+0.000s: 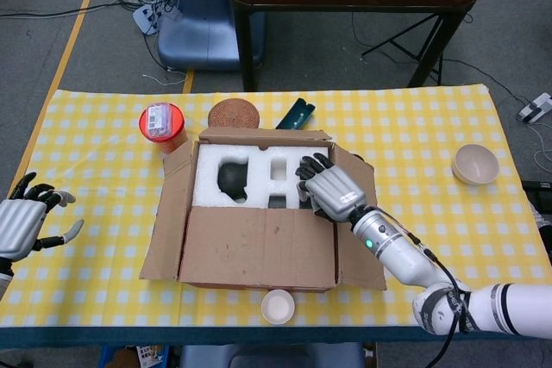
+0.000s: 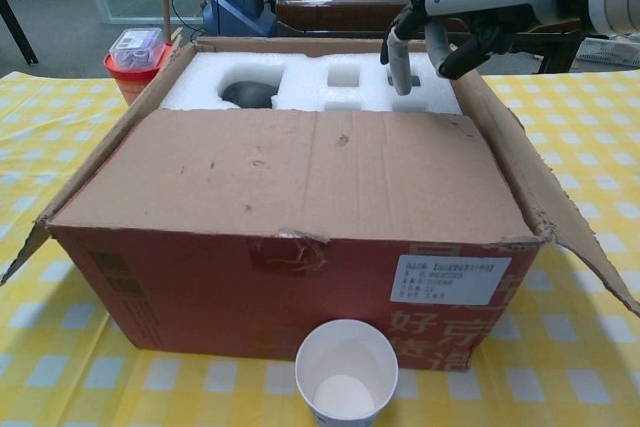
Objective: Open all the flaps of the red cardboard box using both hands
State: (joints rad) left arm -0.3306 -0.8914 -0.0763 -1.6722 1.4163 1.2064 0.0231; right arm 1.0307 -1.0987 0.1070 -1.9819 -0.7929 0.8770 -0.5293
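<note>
The red box [image 1: 259, 239] sits mid-tabletop, its near flap [image 2: 300, 172] lying closed. Your right robot hand [image 1: 328, 189] hovers mostly closed over the foam, holding nothing — hook that flap's edge, then fold it toward you.

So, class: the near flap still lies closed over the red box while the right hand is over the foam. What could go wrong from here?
1. The paper cup stands right against the box's near side; swinging the near flap outward would probably knock it over.
2. The right hand is low over the foam insert; its fingers might snag a cutout.
3. The left hand is far from the box, so lifting the flap could shift it.
</note>
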